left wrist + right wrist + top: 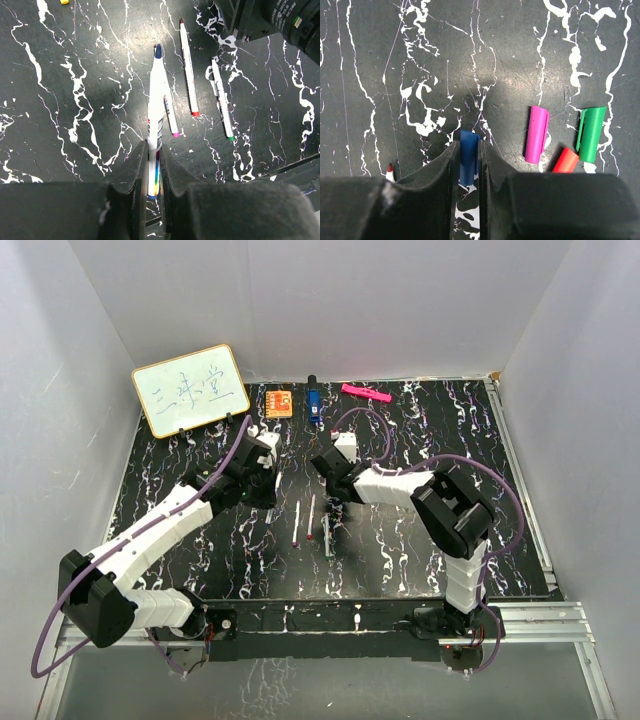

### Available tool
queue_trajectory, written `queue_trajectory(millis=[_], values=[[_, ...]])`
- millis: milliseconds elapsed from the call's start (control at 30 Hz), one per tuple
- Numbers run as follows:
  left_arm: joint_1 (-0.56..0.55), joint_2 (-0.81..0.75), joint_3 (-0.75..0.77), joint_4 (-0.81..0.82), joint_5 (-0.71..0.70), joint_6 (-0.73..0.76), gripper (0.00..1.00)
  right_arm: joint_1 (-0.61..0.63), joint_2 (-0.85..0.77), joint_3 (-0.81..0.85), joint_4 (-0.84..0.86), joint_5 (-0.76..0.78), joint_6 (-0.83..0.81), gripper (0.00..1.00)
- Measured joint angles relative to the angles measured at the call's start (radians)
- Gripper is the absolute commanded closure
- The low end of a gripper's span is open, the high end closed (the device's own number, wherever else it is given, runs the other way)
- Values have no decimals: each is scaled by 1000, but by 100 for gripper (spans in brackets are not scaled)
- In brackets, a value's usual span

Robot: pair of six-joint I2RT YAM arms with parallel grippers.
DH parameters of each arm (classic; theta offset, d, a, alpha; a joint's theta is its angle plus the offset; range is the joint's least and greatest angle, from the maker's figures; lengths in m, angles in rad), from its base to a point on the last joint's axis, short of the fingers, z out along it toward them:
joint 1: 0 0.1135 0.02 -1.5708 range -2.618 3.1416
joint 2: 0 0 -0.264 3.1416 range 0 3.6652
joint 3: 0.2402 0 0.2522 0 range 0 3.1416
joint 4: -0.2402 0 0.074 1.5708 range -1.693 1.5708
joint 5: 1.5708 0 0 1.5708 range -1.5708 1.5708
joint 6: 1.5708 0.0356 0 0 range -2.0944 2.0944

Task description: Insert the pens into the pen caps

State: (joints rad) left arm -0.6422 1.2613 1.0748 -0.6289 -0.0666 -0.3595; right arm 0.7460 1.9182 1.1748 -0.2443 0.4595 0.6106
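At the middle of the table (pixel 430 430), work stands at the first pairing; no pen is seen capped.

The left gripper (pixel 152 152) is clenched on the blue-tipped pen (pixel 156 95), which points away from the fingers over the surface. The right gripper (pixel 468 147) is clamped on the blue cap (pixel 468 162). Pen and cap are apart, not yet joined.

Outstanding: the purple-tipped pen (pixel 171 117), red-tipped pen (pixel 188 70) and green-tipped pen (pixel 222 102) lie bare on the table. The purple cap (pixel 536 134), green cap (pixel 591 134) and red cap (pixel 565 161) lie loose, near the right gripper.

Writing: the whiteboard (pixel 190 390) bears three handwritten blue characters, probably Chinese, which I cannot read with confidence at this size. Dark print on the held pen's barrel is illegible.
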Motion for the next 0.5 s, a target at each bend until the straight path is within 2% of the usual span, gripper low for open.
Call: queue_trajectory(millis=[167, 500], values=[[4, -3, -12, 8, 0, 0, 100, 9, 15, 32, -42, 23, 18, 100], [5, -14, -60, 72, 3, 0, 100, 18, 2, 30, -44, 30, -4, 100]])
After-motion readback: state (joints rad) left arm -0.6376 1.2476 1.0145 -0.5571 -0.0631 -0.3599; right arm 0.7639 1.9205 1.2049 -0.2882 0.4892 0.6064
